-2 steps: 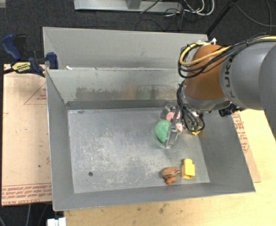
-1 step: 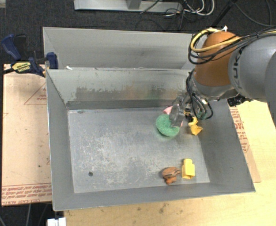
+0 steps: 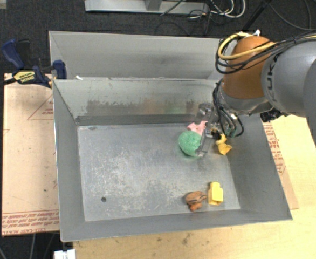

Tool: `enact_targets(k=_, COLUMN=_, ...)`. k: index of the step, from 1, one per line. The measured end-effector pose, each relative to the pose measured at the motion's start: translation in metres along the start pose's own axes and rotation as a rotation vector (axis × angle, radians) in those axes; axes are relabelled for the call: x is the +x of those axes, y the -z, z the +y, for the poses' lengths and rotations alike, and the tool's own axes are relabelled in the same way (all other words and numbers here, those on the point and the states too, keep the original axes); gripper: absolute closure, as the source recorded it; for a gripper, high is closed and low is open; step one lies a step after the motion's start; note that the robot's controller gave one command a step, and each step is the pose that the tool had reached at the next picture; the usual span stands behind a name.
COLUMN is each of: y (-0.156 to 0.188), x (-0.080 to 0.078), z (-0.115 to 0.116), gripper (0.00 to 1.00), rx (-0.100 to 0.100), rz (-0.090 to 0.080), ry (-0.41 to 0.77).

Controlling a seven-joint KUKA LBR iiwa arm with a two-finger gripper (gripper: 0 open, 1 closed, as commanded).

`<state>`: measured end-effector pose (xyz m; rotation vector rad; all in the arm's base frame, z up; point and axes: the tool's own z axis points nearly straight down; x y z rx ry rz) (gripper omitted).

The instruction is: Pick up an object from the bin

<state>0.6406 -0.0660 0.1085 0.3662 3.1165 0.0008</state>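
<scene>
My gripper (image 3: 204, 140) is low in the bin's right half, near the back wall. A round green ball (image 3: 188, 143) lies right against its left side. A small pink thing (image 3: 196, 127) sits just behind the ball, partly hidden by the gripper. Just to the gripper's right lies a small yellow piece (image 3: 222, 147). Nothing shows as held.
Near the front wall lie a yellow block (image 3: 215, 193) and a brown lumpy thing (image 3: 195, 199), side by side. The arm with its orange cover and cables comes in over the bin's right rim.
</scene>
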Motion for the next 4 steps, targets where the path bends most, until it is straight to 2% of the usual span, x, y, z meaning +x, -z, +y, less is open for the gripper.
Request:
enact_targets(k=1, y=0.000, x=0.000, z=0.000, gripper=0.00, rx=0.000, rz=0.000, ry=0.000)
enact_targets(k=2, y=-0.034, x=0.002, z=-0.013, gripper=1.00, rx=-0.001, rz=-0.008, ry=-0.080)
enact_targets(k=3, y=-0.034, x=0.002, z=-0.013, gripper=1.00, rx=0.000, rz=-0.008, ry=-0.080)
enact_targets(k=4, y=0.150, x=0.022, z=-0.054, gripper=1.00, rx=0.000, rz=-0.009, ry=-0.116)
